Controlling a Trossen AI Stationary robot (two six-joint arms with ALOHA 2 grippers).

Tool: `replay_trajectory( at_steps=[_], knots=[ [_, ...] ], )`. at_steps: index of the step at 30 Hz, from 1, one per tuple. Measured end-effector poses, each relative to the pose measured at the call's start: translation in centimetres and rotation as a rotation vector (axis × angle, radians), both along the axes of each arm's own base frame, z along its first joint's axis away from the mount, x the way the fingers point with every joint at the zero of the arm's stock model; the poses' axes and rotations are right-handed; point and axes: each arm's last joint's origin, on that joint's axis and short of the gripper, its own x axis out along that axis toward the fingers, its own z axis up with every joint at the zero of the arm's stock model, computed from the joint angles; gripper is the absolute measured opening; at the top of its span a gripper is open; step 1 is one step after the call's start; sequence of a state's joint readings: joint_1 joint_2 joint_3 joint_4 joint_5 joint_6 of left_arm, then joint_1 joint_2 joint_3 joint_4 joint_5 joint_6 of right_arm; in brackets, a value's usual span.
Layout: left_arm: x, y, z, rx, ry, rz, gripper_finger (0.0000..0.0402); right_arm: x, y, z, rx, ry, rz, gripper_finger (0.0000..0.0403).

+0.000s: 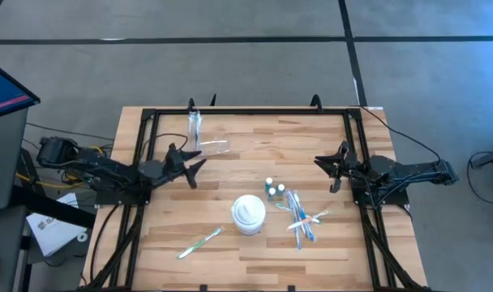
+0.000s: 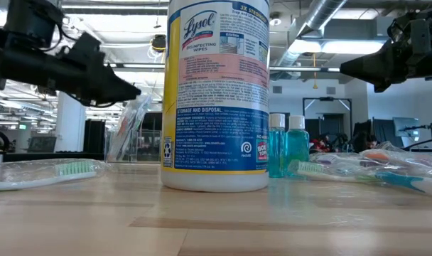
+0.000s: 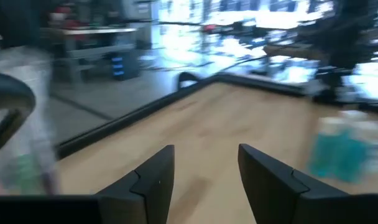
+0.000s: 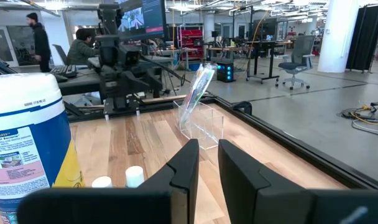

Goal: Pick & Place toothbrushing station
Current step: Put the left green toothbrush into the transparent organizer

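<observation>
A clear plastic box stands at the table's far left: it (image 1: 196,126) holds a wrapped toothbrush (image 4: 198,93) that leans upright in it. Three small white-capped teal bottles (image 1: 271,189) stand near the middle. Several wrapped pastel toothbrushes (image 1: 300,216) lie in a pile to the right of the bottles. One green toothbrush (image 1: 199,242) lies alone near the front left. My left gripper (image 1: 199,160) is open above the table, just near of the box. My right gripper (image 1: 326,166) hovers at the right, its fingers (image 4: 188,163) a little apart and empty.
A white Lysol wipes tub (image 1: 249,214) stands upright in the middle of the table, between the lone green toothbrush and the pile. A black frame (image 1: 255,112) runs along the table's far edge and sides. Bare wood lies between the two grippers.
</observation>
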State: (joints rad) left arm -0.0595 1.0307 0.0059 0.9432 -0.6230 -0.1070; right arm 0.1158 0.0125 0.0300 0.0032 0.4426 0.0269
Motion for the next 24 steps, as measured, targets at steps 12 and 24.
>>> replay_trajectory(
  at_steps=[12, 24],
  knots=[
    [-0.1, -3.6, 0.6, -0.246, -0.115, -0.455, 0.017, 0.0, 0.0, 0.0, 0.0, 0.0, 0.0, 0.0054],
    [-0.2, -7.7, 1.5, -0.491, -0.12, -0.72, 0.017, 0.0, 0.0, 0.0, 0.0, 0.0, 0.0, 0.0054]
  ],
)
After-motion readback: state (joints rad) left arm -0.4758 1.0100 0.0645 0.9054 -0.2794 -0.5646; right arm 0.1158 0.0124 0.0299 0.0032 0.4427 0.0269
